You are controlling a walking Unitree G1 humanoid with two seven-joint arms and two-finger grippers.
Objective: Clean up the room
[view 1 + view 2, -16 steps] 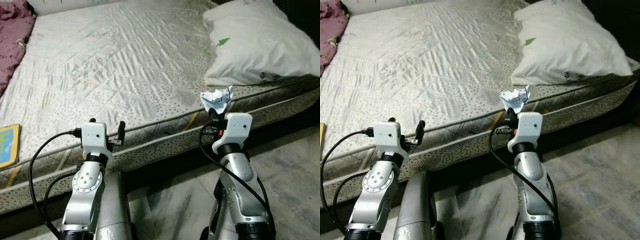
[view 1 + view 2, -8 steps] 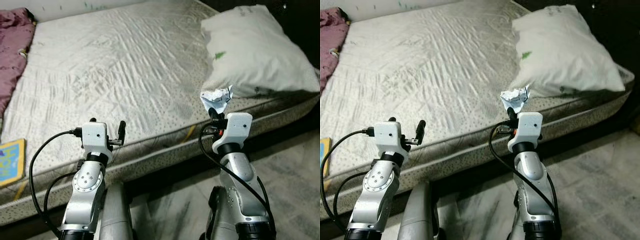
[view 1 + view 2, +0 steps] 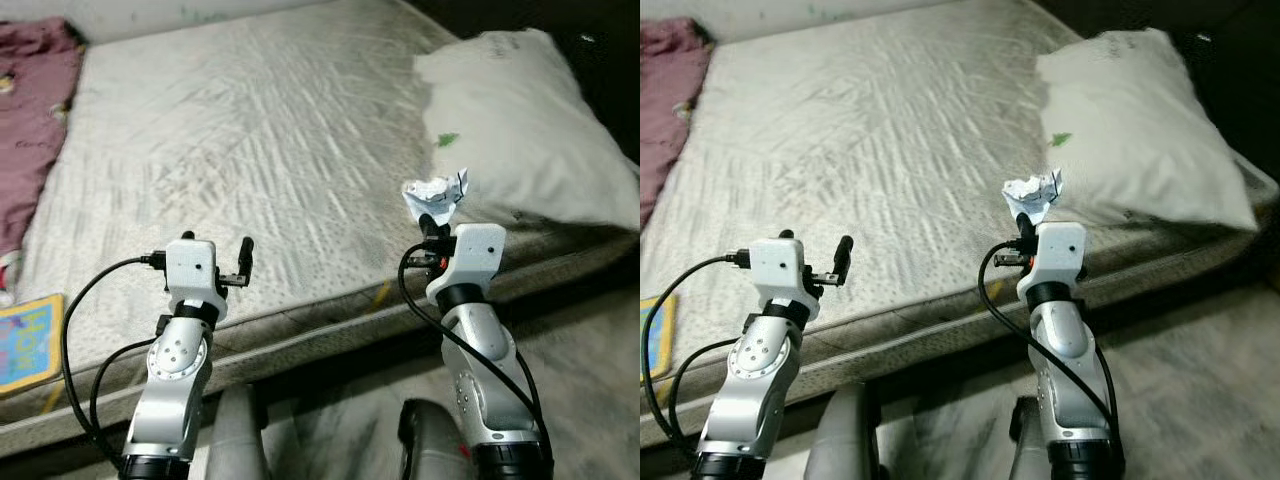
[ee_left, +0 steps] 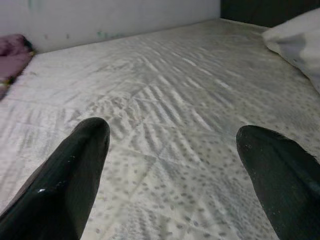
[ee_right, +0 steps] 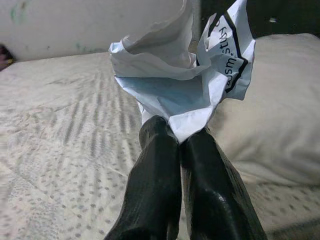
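Observation:
My right gripper [image 3: 433, 224] is shut on a crumpled white paper [image 3: 434, 194] with black print, held up above the mattress's near edge in front of the pillow. In the right wrist view the crumpled paper [image 5: 182, 80] sticks up from between the two closed black fingers [image 5: 155, 185]. My left gripper [image 3: 215, 244] is open and holds nothing, raised over the near edge of the bare mattress [image 3: 250, 150]. In the left wrist view its two fingers [image 4: 75, 170] stand wide apart over the quilted mattress [image 4: 165, 115].
A white pillow [image 3: 520, 130] lies at the mattress's right end. A purple blanket [image 3: 30, 120] is bunched at the far left, and a colourful book [image 3: 25, 340] lies on the left near edge. Grey floor [image 3: 1200, 370] runs in front of the bed.
The camera has shifted, so the bed sits lower and further right in view and the book shows more. Both arms have moved up, and the paper stays in the right gripper.

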